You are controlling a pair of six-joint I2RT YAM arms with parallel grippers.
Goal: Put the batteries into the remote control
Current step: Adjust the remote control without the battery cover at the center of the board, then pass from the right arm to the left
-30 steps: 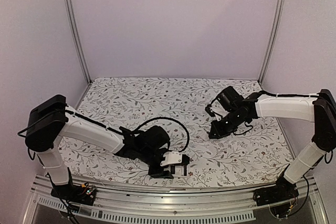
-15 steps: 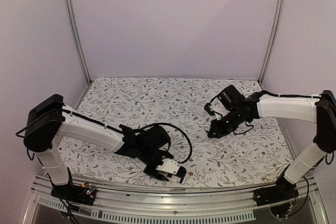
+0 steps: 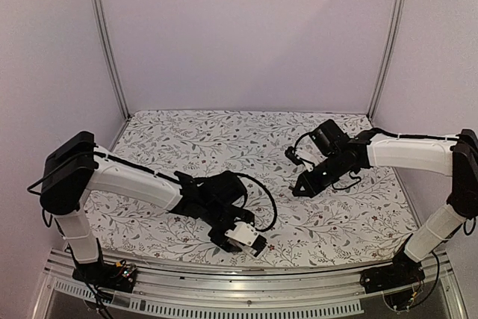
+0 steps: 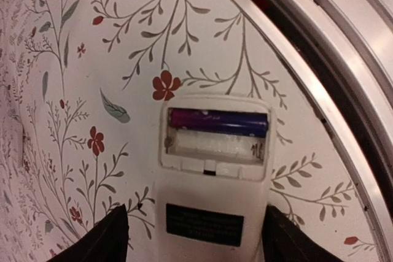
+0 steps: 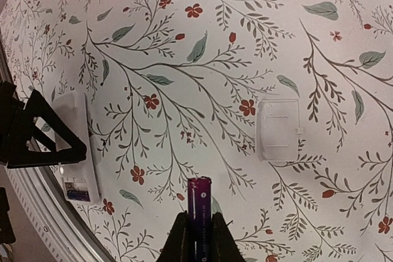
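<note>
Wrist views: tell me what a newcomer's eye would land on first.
The remote control lies back-up on the flowered cloth below the left gripper, compartment open: one battery seated, the slot beside it empty. Above the cloth, the right gripper pinches the second battery; a pale cover lies loose further out.

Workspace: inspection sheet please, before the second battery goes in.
Surface: floral-print cloth, flat.
Job's things: remote control back up, compartment open, one battery seated, other slot empty; second battery in right gripper.
Clutter: white compartment lid lying loose on cloth.
Grippers: left gripper open, astride remote control; right gripper shut on second battery.
Cables: black loop at left wrist.
Surroundings: metal rail at near edge; pale walls.
</note>
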